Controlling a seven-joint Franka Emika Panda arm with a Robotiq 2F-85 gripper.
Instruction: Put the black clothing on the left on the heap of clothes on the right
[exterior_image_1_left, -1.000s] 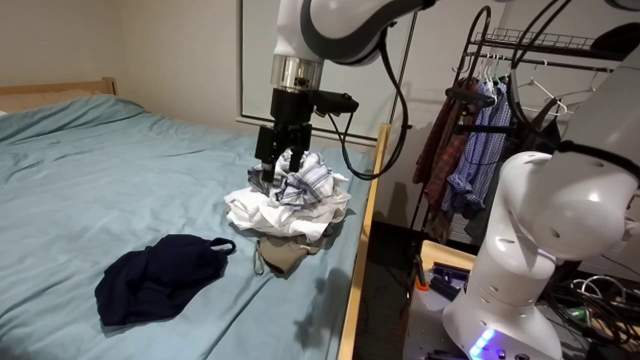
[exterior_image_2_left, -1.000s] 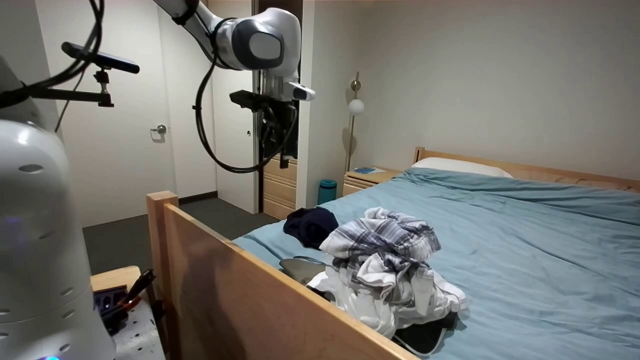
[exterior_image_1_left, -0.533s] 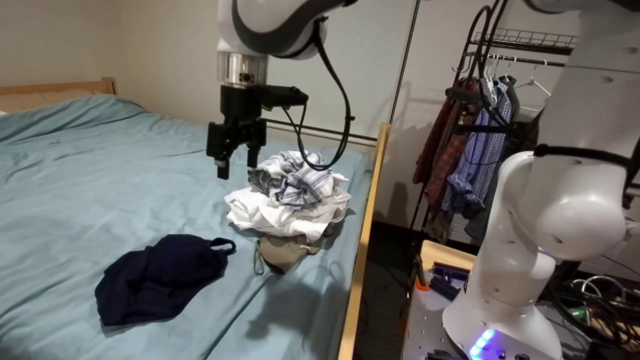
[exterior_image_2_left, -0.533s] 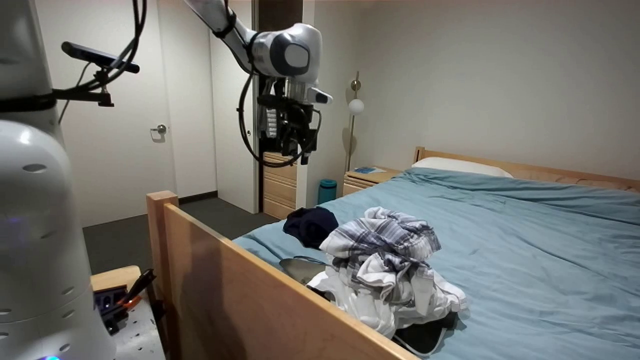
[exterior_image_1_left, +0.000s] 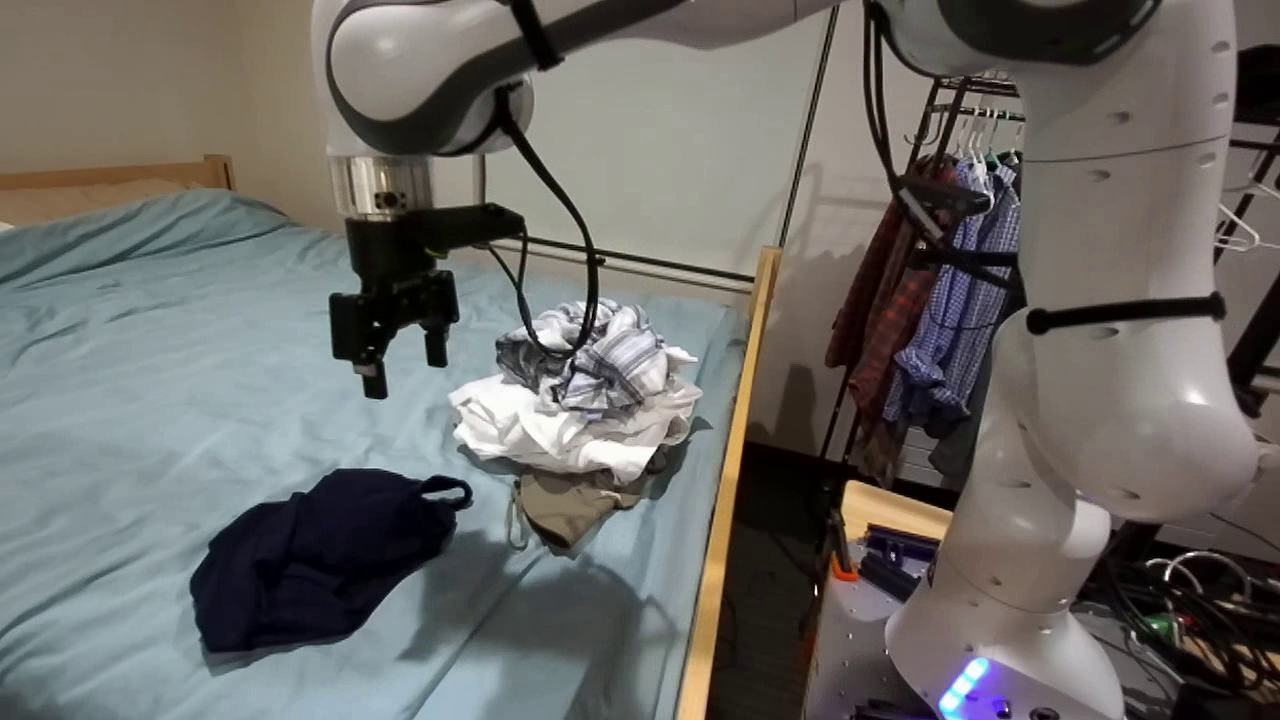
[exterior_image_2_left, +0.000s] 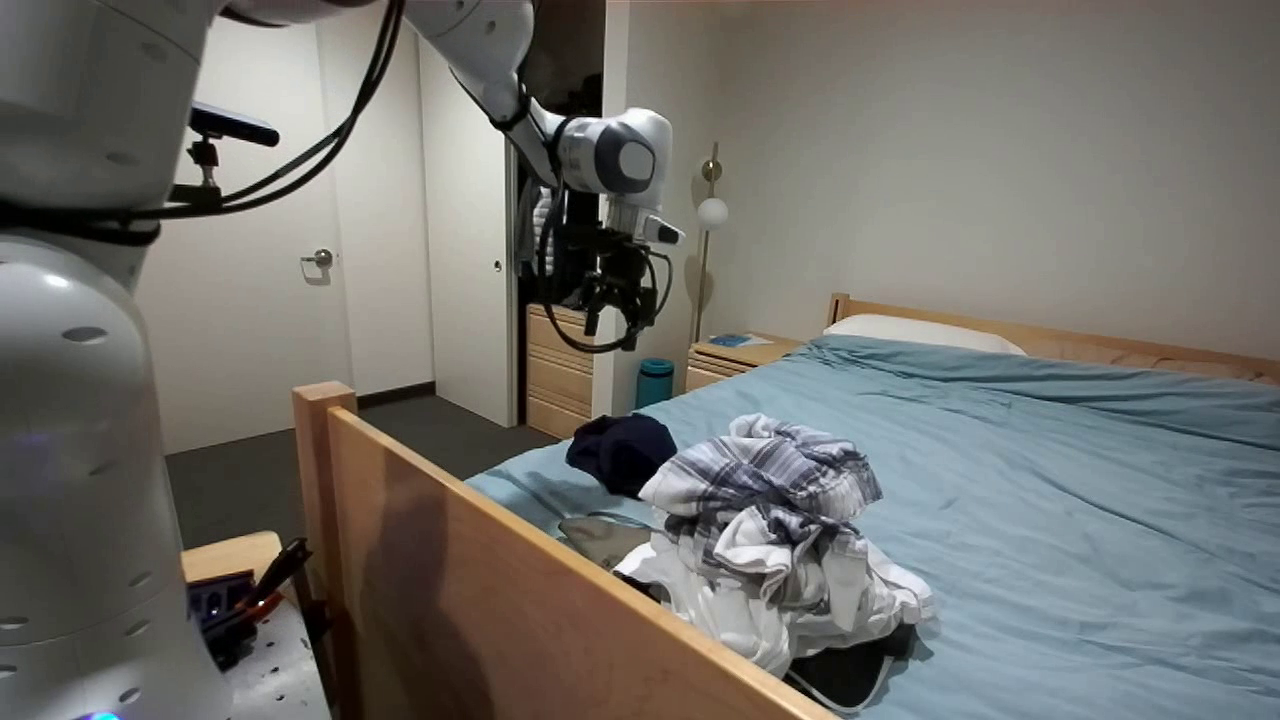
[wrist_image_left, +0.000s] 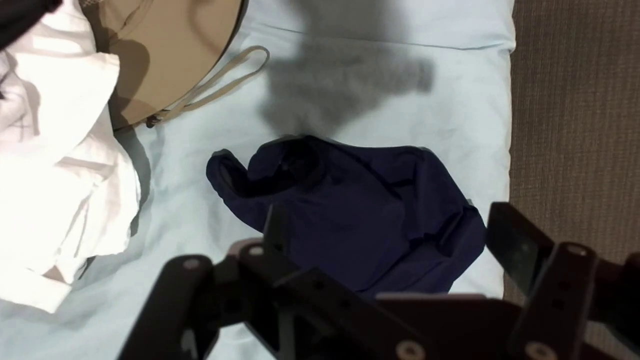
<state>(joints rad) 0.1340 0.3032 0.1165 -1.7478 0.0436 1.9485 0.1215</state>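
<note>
Well, nearest to me the dark navy clothing (exterior_image_1_left: 325, 560) lies crumpled on the blue-green sheet (exterior_image_1_left: 240, 390), a small loop of it sticking out to the right. Above it the gripper (exterior_image_1_left: 406, 375) hangs from the white arm (exterior_image_1_left: 1120, 220), pointing down and well above the sheet, its fingers spread wide apart; in the wrist view the navy clothing shows below, between them. Just to the right on the sheet sits a tan piece (exterior_image_1_left: 570, 508) with a curved edge, partly covered by the heap of clothes (exterior_image_1_left: 585, 395). That heap, apart from the navy clothing, is rumpled white cloth (exterior_image_1_left: 535, 435) below and a grey-and-white plaid garment (exterior_image_1_left: 620, 370) bunched on top; in an exterior view a black item (exterior_image_2_left: 850, 672) with pale trim shows at its base. A wooden footboard (exterior_image_1_left: 722, 480) runs along the right of the heap, and farther off a blue-checked shirt (exterior_image_1_left: 955, 290) hangs beside a reddish one (exterior_image_1_left: 885, 310). Farthest of all, in an exterior view, a white pillow (exterior_image_2_left: 925, 330) lies by the wooden headboard (exterior_image_2_left: 1110, 350), and a lamp (exterior_image_2_left: 712, 212) stands near the wall.
</note>
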